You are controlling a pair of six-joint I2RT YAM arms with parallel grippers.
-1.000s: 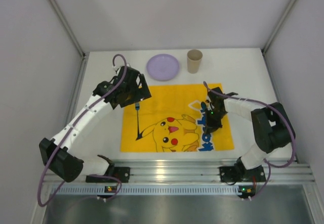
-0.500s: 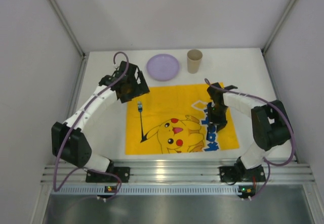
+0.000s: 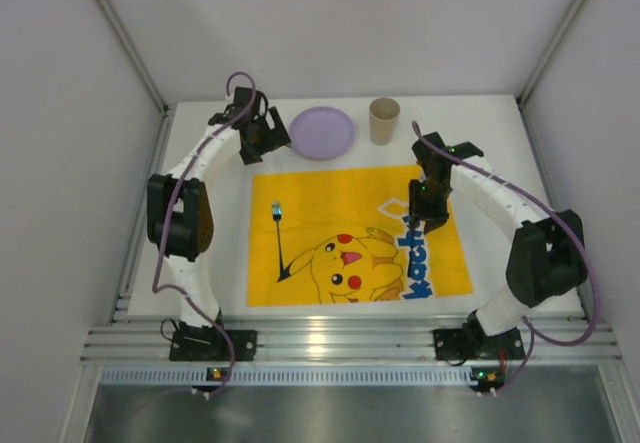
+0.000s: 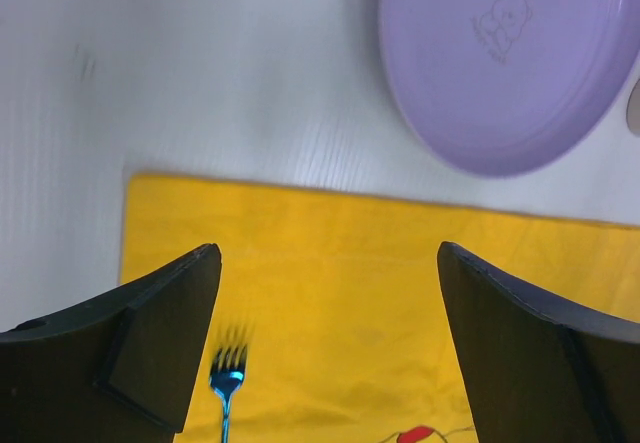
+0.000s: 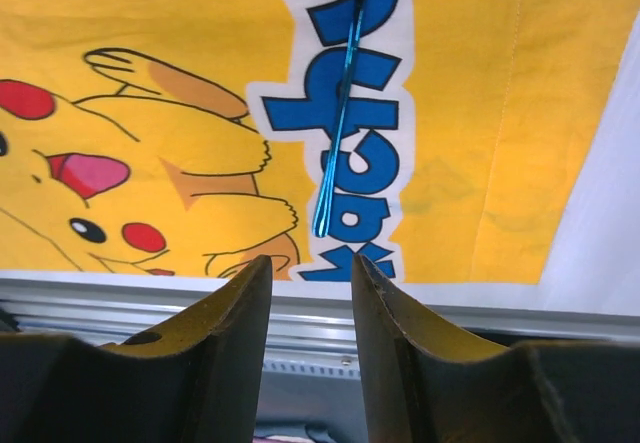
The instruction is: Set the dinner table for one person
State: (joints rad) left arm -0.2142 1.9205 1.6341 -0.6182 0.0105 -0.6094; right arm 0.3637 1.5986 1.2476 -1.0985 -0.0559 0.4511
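Observation:
The white dinner table (image 3: pixel 500 143) carries a yellow cartoon mat (image 3: pixel 350 193). A blue fork (image 3: pixel 280 241) lies on the mat's left part, tines toward the far side; it also shows in the left wrist view (image 4: pixel 227 383). A thin blue utensil (image 5: pixel 338 133) lies on the mat's blue letters at the right. A purple plate (image 3: pixel 322 131) and a beige cup (image 3: pixel 384 120) stand beyond the mat. My left gripper (image 3: pixel 258 138) is wide open and empty, just left of the plate (image 4: pixel 500 53). My right gripper (image 3: pixel 425 208) hovers over the mat's right part, jaws slightly apart and empty (image 5: pixel 310 261).
A metal rail (image 3: pixel 330 343) runs along the table's near edge and shows in the right wrist view (image 5: pixel 300 313). White walls enclose the table on the left, right and far sides. Bare tabletop (image 4: pixel 200 63) lies left of the plate.
My left gripper has left the fork on the mat and swung to the far side, beside the plate. My right gripper has drawn back toward the far side. The mat shifted slightly right.

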